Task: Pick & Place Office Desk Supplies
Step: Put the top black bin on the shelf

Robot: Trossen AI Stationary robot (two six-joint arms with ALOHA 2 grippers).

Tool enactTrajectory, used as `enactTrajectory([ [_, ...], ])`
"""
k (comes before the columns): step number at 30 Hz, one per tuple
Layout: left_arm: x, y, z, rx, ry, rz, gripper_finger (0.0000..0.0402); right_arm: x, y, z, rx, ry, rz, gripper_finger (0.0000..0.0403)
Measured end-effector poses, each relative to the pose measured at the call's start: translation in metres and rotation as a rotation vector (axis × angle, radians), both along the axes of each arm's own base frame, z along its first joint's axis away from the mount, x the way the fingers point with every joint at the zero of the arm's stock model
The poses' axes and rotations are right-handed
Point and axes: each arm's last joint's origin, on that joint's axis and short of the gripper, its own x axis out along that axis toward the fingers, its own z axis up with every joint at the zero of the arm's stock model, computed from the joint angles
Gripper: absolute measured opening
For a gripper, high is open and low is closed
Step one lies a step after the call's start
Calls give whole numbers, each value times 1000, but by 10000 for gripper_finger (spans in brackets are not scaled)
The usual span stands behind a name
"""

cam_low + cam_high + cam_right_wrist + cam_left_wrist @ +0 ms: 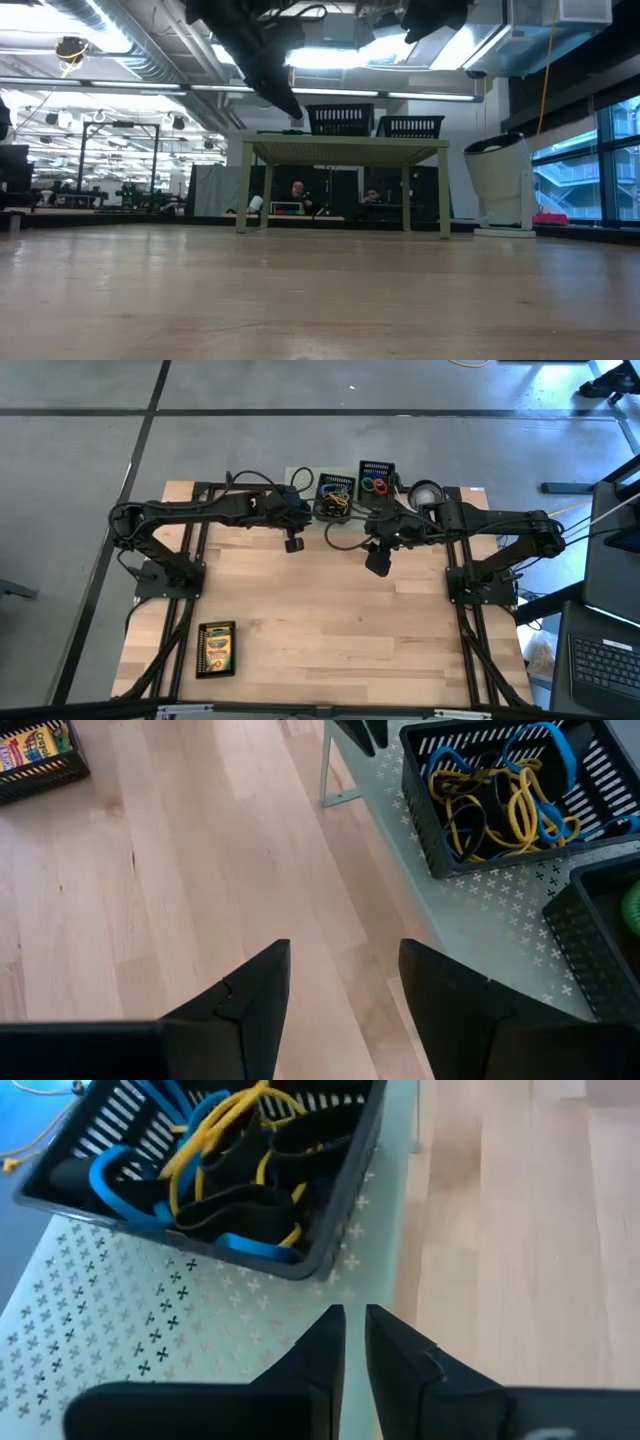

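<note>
No text, brand, number or sign can be read anywhere, and the print on the crayon box (216,649) lying in a tray on the table (330,630) is too small to make out.

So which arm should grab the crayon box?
Left, probably: the crayon box lies on that arm's side of the table, and the left gripper hangs nearer it than the right gripper.

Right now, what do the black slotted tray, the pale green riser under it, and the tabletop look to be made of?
The black slotted tray looks like moulded plastic or coated metal, matt; hard to tell which. The pale green riser looks like painted sheet metal, punched with small cross-shaped holes. The tabletop looks like pale wood planks with visible grain and seams, smooth finish.
</note>
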Motion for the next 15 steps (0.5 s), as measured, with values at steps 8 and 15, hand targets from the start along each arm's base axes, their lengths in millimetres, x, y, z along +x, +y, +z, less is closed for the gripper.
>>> enactTrajectory([
  [8,2,10,3,5,-66,9,30,0,0,0,2,-1,-3,191],
  [15,11,15,-7,-6,-66,-5,30,0,0,0,2,-1,-2,191],
])
